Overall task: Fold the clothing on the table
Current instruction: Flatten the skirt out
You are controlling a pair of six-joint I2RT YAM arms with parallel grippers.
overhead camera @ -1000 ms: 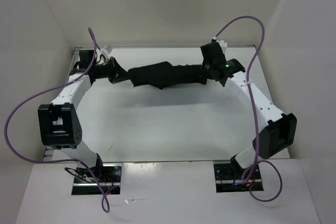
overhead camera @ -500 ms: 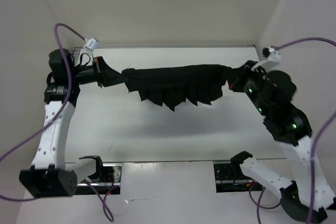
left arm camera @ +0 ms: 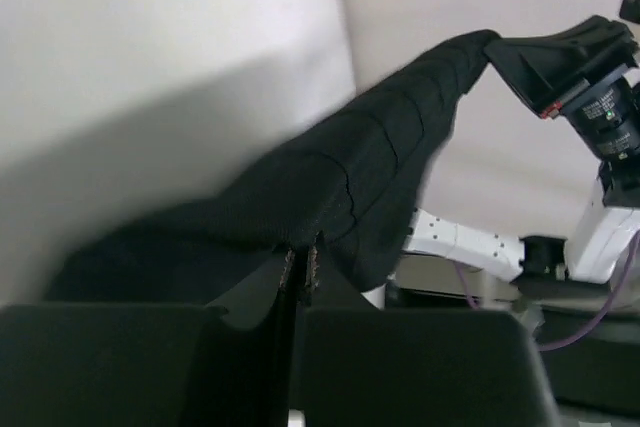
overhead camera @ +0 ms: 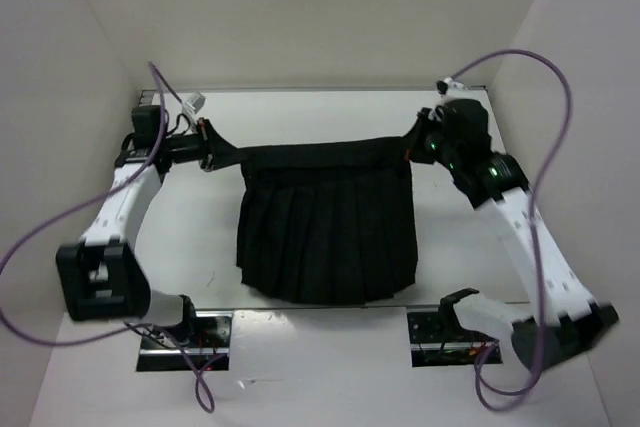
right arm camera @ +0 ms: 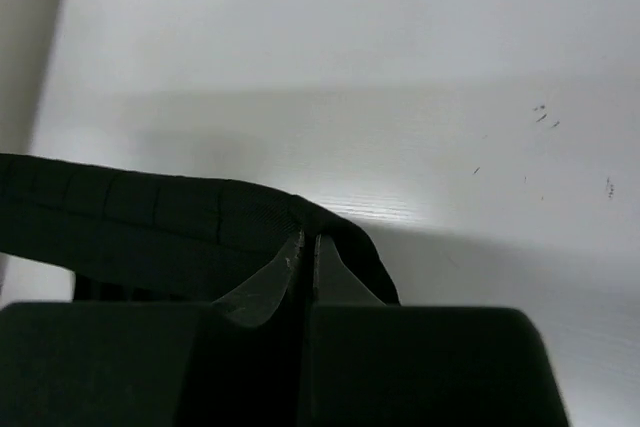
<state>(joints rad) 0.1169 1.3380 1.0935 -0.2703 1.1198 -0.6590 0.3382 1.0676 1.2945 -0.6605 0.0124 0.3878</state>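
Over the white tabletop (overhead camera: 190,237) the black clothing (overhead camera: 328,232) is spread across the middle. Its top band is pulled into a straight line between the two arms, and its pleated body fans toward the near edge, though whether the hem rests on the surface cannot be told. The left claw (overhead camera: 207,150) is clamped tight on the band's left end and the right claw (overhead camera: 410,150) is pinched closed on its right end, each with fabric bunched at its tips.

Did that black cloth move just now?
Yes. The clothing unfurled from a bunch at the far table edge; its hem now hangs by the near edge.
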